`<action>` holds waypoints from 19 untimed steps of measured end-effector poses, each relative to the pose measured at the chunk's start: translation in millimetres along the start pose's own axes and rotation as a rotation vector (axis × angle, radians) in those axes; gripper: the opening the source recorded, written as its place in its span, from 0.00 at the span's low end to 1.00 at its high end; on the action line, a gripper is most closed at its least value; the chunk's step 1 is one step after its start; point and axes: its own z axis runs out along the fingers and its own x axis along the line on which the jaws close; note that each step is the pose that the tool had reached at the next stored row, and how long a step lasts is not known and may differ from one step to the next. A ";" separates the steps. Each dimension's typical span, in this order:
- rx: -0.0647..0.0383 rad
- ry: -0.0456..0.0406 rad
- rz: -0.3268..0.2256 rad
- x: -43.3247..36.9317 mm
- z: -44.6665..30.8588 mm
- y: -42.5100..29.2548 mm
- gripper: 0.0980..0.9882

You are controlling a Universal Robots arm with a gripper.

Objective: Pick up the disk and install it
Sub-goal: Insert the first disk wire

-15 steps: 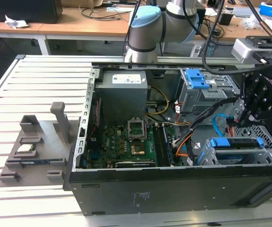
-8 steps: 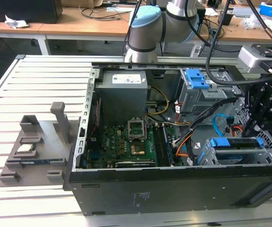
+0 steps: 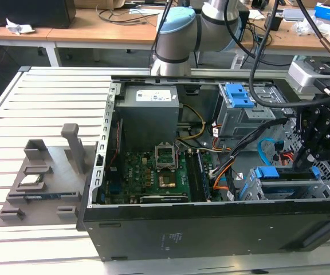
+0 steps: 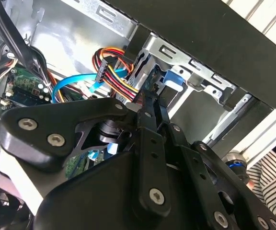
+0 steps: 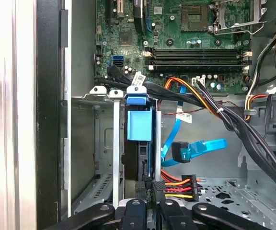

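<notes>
The slatted desk (image 3: 44, 109) carries an open computer case (image 3: 211, 229) with its side panel off. Beside the case, well away from the jaws, lies a grey holder tray (image 3: 39, 183). Inside the case, the green circuit board (image 3: 153, 172) sits on the floor, and a grey power supply box (image 3: 150, 117) stands beyond it. The black gripper (image 3: 319, 150) hangs over the drive cage (image 3: 279, 186) at the end of the case on the exterior view's right. The disk (image 5: 139, 143), edge-on in its blue bracket, sits upright in a slot of that cage, directly ahead of the jaws. The jaws are drawn close together at the disk's near edge; whether they actually pinch it cannot be told. A bundle of coloured wires (image 5: 178, 184) and a blue flat cable (image 5: 195, 148) lie just beside the jaws.
</notes>
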 end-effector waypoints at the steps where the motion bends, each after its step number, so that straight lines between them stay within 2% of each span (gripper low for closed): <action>1: 0.000 0.0001 0.000 0.0 0.3 -0.4 0.08; 19: -0.001 0.0030 0.015 -0.4 9.1 -2.6 0.08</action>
